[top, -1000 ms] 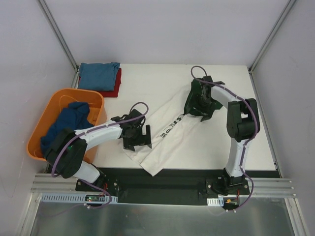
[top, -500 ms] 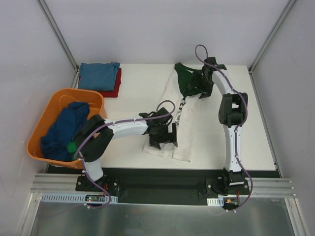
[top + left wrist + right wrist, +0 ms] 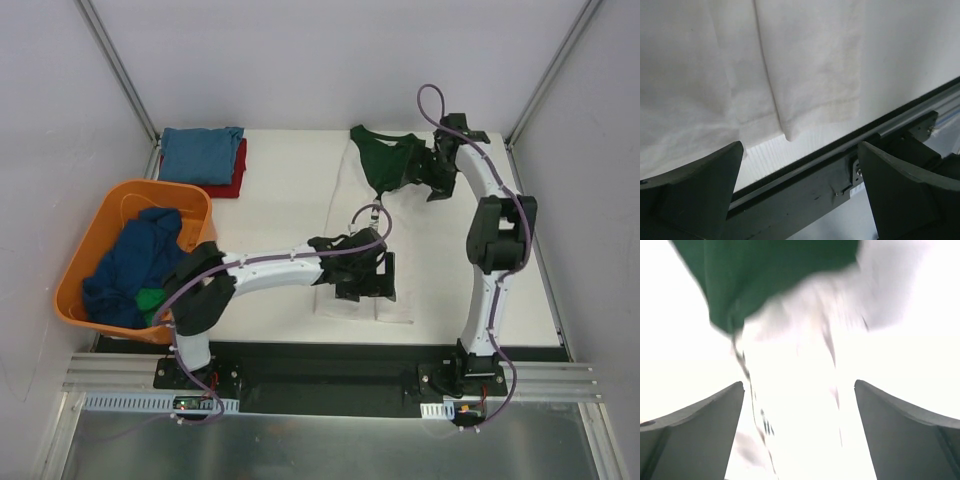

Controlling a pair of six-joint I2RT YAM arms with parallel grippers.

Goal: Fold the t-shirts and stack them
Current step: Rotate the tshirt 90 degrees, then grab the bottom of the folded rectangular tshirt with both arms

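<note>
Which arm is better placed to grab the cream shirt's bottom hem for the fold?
The left. The left gripper, open, hovers over the hem at the near edge; the right gripper sits at the far end by the green sleeves.

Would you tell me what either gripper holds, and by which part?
Nothing is gripped: left gripper is open at the hem of the cream t-shirt, right gripper open by its green sleeve.

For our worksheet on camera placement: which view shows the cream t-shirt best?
Top external: the cream t-shirt shows at nearly full length there. Left wrist shows only its hem; right wrist, a blurred green sleeve.
</note>
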